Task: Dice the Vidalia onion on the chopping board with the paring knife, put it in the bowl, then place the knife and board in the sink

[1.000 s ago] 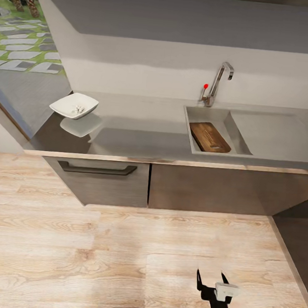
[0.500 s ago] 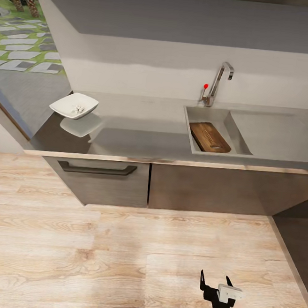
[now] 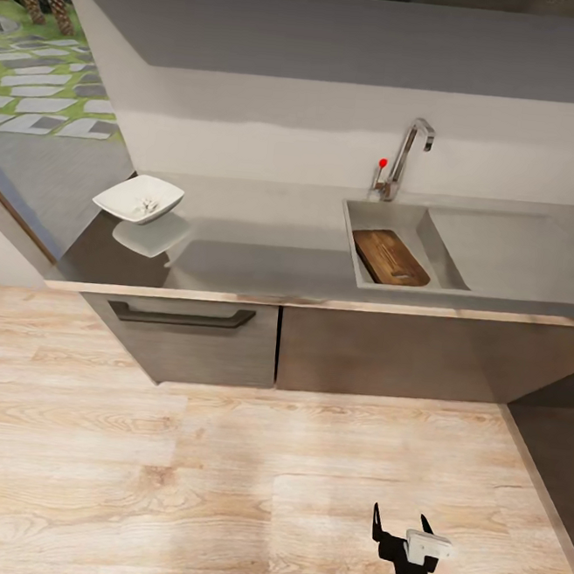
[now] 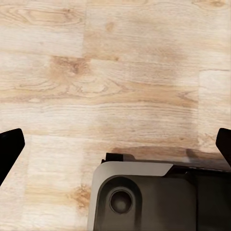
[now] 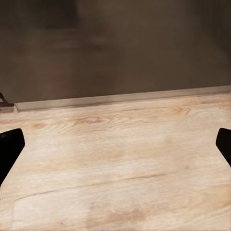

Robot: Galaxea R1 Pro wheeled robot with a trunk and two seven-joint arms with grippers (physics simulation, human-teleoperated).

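Grey countertop (image 3: 263,258), chopping board (image 3: 391,257) in sink (image 3: 386,216), knife indistinct, right gripper (image 3: 400,524) spread, empty, left gripper (image 4: 115,144) likewise.

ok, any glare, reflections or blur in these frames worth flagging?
Head view: the glossy countertop mirrors the bowl just below it, and soft shadow bands cross the slab; the chopping board in the sink stays sharp. Right wrist view: the dark cabinet front is smeared and featureless. Left wrist view: crisp floor grain.
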